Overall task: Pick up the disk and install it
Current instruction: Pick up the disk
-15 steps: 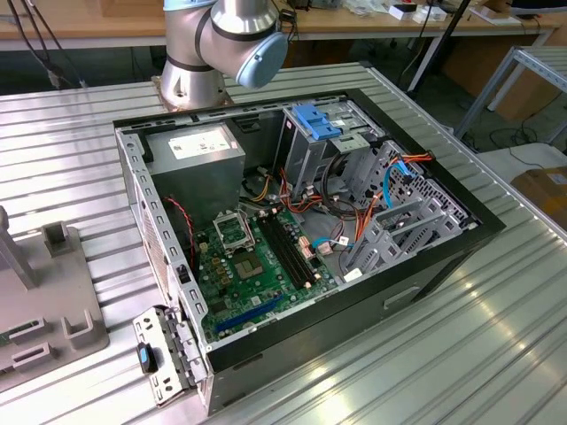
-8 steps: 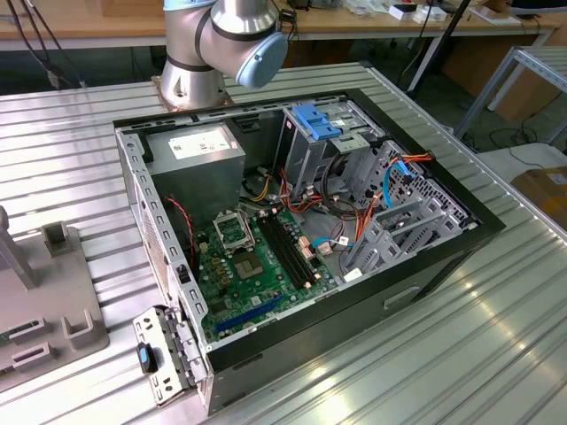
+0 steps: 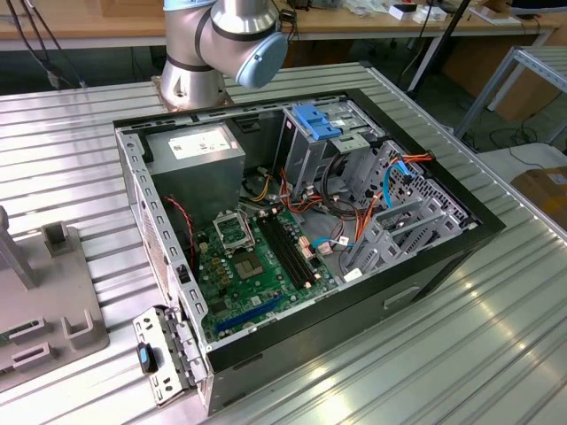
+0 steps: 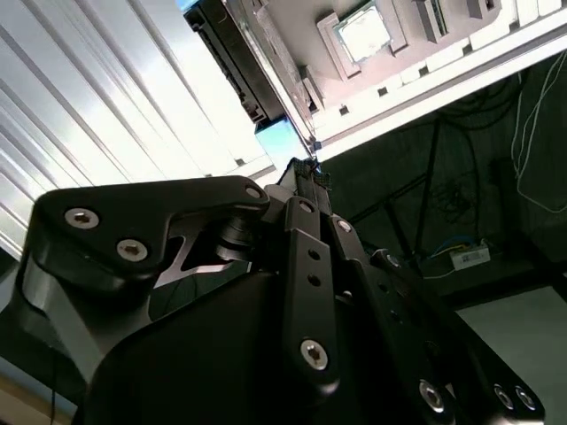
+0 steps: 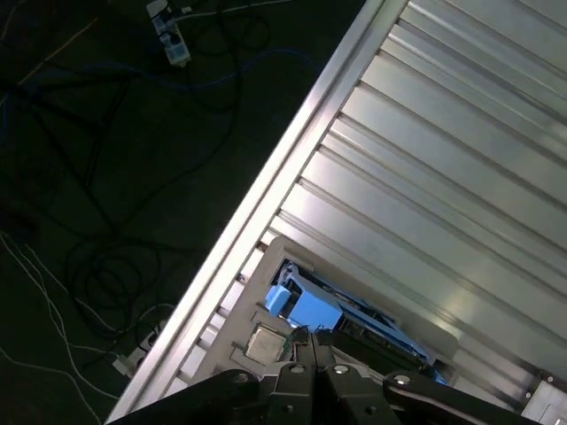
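The disk (image 5: 312, 308) is a flat drive with a bright blue carrier and a dark body. It rests in a grey holder (image 5: 232, 329) at the edge of the ribbed table, far below the arm's wrist. In the second wrist view the disk (image 4: 232, 55) shows its dark side and a blue end. My gripper (image 5: 311, 347) hangs well above it, its black fingers (image 5: 299, 365) pressed together with nothing between them. In the second wrist view the gripper (image 4: 306, 168) points toward the disk's blue end. The open computer case (image 3: 443, 257) lies on the table in the exterior view.
A silver drive cage with a fixed blue bracket (image 3: 315, 119) stands inside the case beside orange and blue cables (image 3: 390, 181). A square chip (image 5: 264, 343) sits in the holder next to the disk. Past the table edge, the dark floor carries cables (image 5: 106, 266). A grey fixture (image 3: 44, 310) lies at the exterior view's left.
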`<state>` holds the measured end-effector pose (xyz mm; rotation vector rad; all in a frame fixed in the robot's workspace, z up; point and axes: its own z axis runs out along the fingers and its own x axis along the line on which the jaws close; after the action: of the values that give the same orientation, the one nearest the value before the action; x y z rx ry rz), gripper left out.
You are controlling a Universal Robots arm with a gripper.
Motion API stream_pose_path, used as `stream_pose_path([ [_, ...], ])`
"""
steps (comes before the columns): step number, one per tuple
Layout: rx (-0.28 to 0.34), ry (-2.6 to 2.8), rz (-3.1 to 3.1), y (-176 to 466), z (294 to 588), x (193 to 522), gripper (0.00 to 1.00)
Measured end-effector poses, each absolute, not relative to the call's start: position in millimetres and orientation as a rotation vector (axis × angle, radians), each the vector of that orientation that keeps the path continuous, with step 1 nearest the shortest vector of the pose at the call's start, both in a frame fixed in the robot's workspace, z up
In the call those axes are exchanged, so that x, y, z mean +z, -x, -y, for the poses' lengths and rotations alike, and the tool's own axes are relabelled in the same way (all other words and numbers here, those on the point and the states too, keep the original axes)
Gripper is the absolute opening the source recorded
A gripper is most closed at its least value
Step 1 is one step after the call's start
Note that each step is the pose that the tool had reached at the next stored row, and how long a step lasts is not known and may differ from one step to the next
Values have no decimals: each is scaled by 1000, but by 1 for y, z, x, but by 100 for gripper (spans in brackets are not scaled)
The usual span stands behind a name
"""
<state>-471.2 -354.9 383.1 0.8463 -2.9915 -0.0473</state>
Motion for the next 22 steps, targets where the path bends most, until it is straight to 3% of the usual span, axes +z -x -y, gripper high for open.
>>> stream_pose_path([
  [22,-34,-1546,2690,471,354,382,11],
])
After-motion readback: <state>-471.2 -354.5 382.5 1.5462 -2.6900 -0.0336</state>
